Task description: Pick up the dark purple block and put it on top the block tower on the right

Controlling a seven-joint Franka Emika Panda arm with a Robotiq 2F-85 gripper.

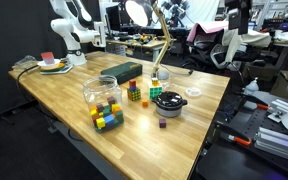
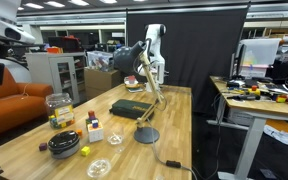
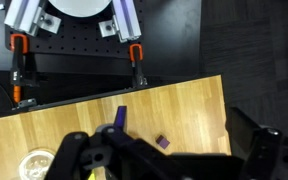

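The dark purple block (image 1: 163,124) lies alone on the wooden table (image 1: 74,80), near the edge in front of the black bowl (image 1: 169,101). In the wrist view the purple block (image 3: 163,142) is small and far below, just beyond my gripper (image 3: 169,155). The gripper is open and empty, high above the table. Two short block towers (image 1: 134,92) (image 1: 154,86) stand side by side behind the bowl. Both towers show in an exterior view. Only part of my white arm (image 2: 6,30) shows there.
A glass jar (image 1: 102,100) of coloured blocks stands left of the towers. A desk lamp (image 2: 147,134) with a gold arm rises mid-table, and a dark box (image 1: 122,71) lies behind. Orange clamps (image 3: 135,55) grip the table edge beside a black board.
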